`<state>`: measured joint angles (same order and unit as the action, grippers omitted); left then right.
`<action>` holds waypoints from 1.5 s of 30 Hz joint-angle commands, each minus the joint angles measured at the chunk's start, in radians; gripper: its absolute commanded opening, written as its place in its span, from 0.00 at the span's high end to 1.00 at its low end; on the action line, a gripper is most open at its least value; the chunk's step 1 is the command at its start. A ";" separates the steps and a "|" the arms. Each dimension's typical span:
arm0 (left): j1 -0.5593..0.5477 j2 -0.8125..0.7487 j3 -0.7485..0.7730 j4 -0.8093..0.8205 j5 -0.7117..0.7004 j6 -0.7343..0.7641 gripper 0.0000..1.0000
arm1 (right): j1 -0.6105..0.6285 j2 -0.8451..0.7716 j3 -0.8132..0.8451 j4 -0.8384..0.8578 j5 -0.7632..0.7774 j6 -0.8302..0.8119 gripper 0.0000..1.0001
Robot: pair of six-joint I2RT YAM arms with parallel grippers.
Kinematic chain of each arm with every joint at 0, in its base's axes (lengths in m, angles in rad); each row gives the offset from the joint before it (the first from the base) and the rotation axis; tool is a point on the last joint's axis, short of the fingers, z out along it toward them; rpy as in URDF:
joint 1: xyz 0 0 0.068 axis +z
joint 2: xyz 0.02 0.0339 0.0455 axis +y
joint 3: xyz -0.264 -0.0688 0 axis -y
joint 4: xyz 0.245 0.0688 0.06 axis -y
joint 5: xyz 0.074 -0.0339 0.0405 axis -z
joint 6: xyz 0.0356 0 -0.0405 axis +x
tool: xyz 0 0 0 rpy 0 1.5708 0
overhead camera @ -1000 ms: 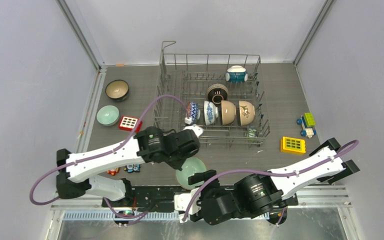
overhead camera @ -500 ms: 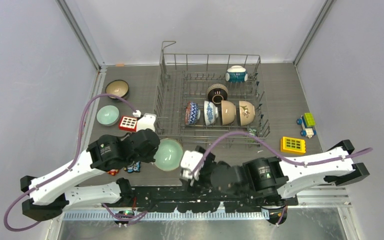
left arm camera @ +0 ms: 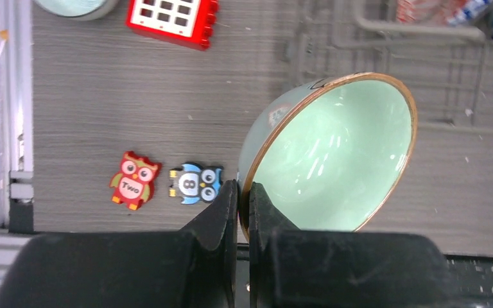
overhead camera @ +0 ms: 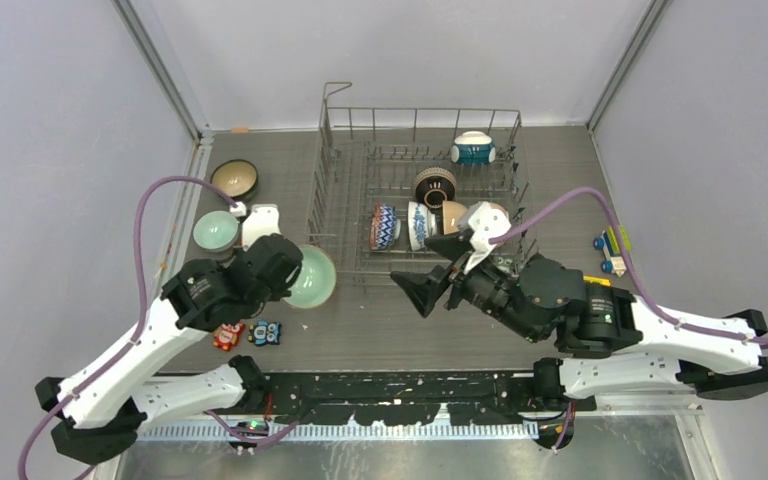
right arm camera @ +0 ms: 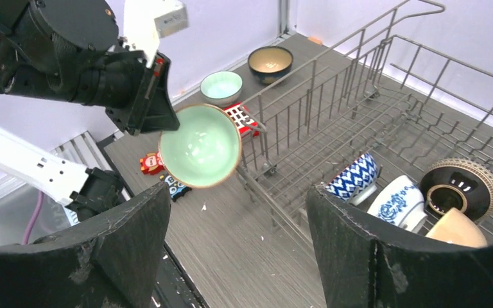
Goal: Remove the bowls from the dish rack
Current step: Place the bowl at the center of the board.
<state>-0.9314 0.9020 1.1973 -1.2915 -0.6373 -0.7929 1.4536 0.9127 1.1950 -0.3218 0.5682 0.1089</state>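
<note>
My left gripper (overhead camera: 292, 272) is shut on the rim of a pale green bowl (overhead camera: 311, 277), held tilted above the table just left of the dish rack (overhead camera: 420, 112). The wrist view shows the fingers (left arm camera: 228, 205) pinching the bowl (left arm camera: 334, 160). My right gripper (overhead camera: 436, 268) is open and empty at the rack's front rail, with the held bowl (right arm camera: 200, 146) in its view. The rack holds a blue patterned bowl (overhead camera: 384, 226), a white-and-blue one (overhead camera: 420, 225), cream ones (overhead camera: 496, 226), a dark brown one (overhead camera: 435, 186) and a teal-and-white one (overhead camera: 472, 148).
A dark bowl (overhead camera: 234, 179) and a pale green bowl (overhead camera: 213, 230) sit on the table left of the rack. A red block (left arm camera: 173, 19) and two owl figures (left arm camera: 133, 181) (left arm camera: 196, 183) lie below the left gripper. Toy blocks (overhead camera: 615, 243) lie at the right.
My left gripper has carried the pale green bowl from the near middle leftward and farther, beside the rack. My right gripper has swung from the near edge up to the rack's front, open.
</note>
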 commanded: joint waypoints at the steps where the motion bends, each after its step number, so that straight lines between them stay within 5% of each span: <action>1: 0.153 -0.037 0.046 0.066 -0.029 0.078 1.00 | -0.016 -0.067 -0.045 0.024 0.058 0.040 0.19; 12: 0.642 -0.070 -0.021 0.166 0.233 0.183 1.00 | -0.027 -0.161 -0.122 0.045 0.061 0.051 0.19; 21: 0.973 0.004 -0.072 0.394 0.452 0.118 1.00 | -0.029 -0.174 -0.183 0.059 0.039 0.053 0.18; 26: 0.997 0.180 -0.048 0.582 0.565 0.036 1.00 | -0.028 -0.203 -0.228 0.063 0.040 0.059 0.18; 45: 0.996 0.758 0.143 0.863 0.561 -0.186 1.00 | -0.028 -0.273 -0.322 0.106 0.079 0.048 0.18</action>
<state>0.0612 1.6169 1.2850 -0.5793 -0.1074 -0.8932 1.4265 0.6456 0.8841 -0.2726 0.6094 0.1501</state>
